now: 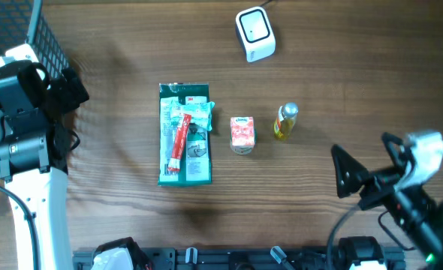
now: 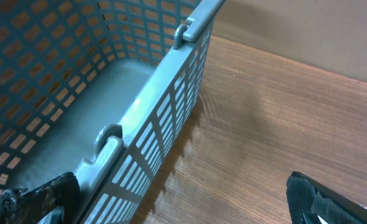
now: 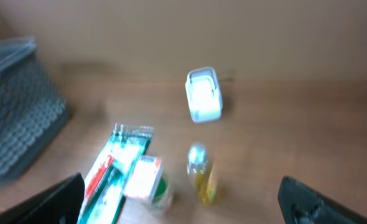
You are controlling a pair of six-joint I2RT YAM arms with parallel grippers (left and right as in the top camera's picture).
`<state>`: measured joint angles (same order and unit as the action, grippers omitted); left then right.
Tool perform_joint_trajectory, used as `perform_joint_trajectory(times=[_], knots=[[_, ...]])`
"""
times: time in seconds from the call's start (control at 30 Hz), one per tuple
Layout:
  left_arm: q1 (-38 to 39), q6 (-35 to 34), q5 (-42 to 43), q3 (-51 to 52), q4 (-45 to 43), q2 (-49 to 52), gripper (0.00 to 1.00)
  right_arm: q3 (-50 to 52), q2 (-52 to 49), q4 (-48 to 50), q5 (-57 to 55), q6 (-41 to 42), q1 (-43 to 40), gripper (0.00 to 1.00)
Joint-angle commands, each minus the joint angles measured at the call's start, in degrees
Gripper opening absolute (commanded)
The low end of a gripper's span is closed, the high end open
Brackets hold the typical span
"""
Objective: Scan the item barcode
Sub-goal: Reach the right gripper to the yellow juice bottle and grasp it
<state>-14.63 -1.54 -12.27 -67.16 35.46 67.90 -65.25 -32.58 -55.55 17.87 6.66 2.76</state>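
Three items lie in a row mid-table: a green pack with a red stick packet on it, a small pink-and-white box (image 1: 242, 134) and a little yellow bottle (image 1: 284, 121). The white barcode scanner (image 1: 254, 33) stands at the far edge. My left gripper (image 1: 67, 112) hovers open at the left beside the basket, holding nothing. My right gripper (image 1: 368, 161) is open and empty at the right front, pointing toward the items. The blurred right wrist view shows the bottle (image 3: 202, 174), the box (image 3: 143, 177), the pack (image 3: 115, 171) and the scanner (image 3: 203, 94) ahead of the wide-open right gripper (image 3: 183, 208).
A blue-grey mesh basket (image 1: 45, 37) stands at the far left corner. In the left wrist view its rim (image 2: 140, 106) runs just ahead of the open left gripper (image 2: 183, 205), with one finger over the basket. The same basket (image 3: 18, 124) appears in the right wrist view.
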Motion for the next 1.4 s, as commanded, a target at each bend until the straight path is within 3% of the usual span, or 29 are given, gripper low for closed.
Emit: perform_joint_trajectory(times=[0.0,0.13,0.23,0.33,0.37,0.43,1.1,1.2,1.37], knots=[[-0.28,-2.29,2.78,2.97,3.41,2.27,1.0,-7.39,-10.34,-7.74,6.36,1.49,-0.44,1.0],[-0.28,-2.29,2.75,2.97,3.41,2.27,1.0,-7.41,-18.56,-12.28,6.67,0.81,-0.44,0.99],[-0.28,-2.29,2.78,2.97,3.41,2.27,1.0,-7.26,-23.39,-14.95,6.64,0.81,-0.44,0.78],[-0.28,-2.29,2.75,2.97,3.41,2.27,1.0,-7.26,-25.66,-15.37,6.62,0.79,-0.44,0.76],[-0.28,-2.29,2.78,2.97,3.41,2.27,1.0,-7.26,-26.1,-15.52,6.62,0.79,-0.44,0.77],[-0.28,-2.29,2.75,2.97,3.41,2.27,1.0,-7.26,-26.8,-15.85,6.64,-0.9,-0.44,1.0],[-0.28,-2.29,2.75,2.97,3.41,2.27,1.0,-6.51,-42.34,-14.51,3.61,-3.61,-0.42,1.0],[-0.28,-2.29,2.75,2.97,3.41,2.27,1.0,-6.51,-43.08,-12.9,2.38,-3.63,-0.44,0.96],[-0.28,-2.29,2.75,2.97,3.41,2.27,1.0,-6.51,-43.08,-9.4,-0.72,-1.66,1.25,0.76]])
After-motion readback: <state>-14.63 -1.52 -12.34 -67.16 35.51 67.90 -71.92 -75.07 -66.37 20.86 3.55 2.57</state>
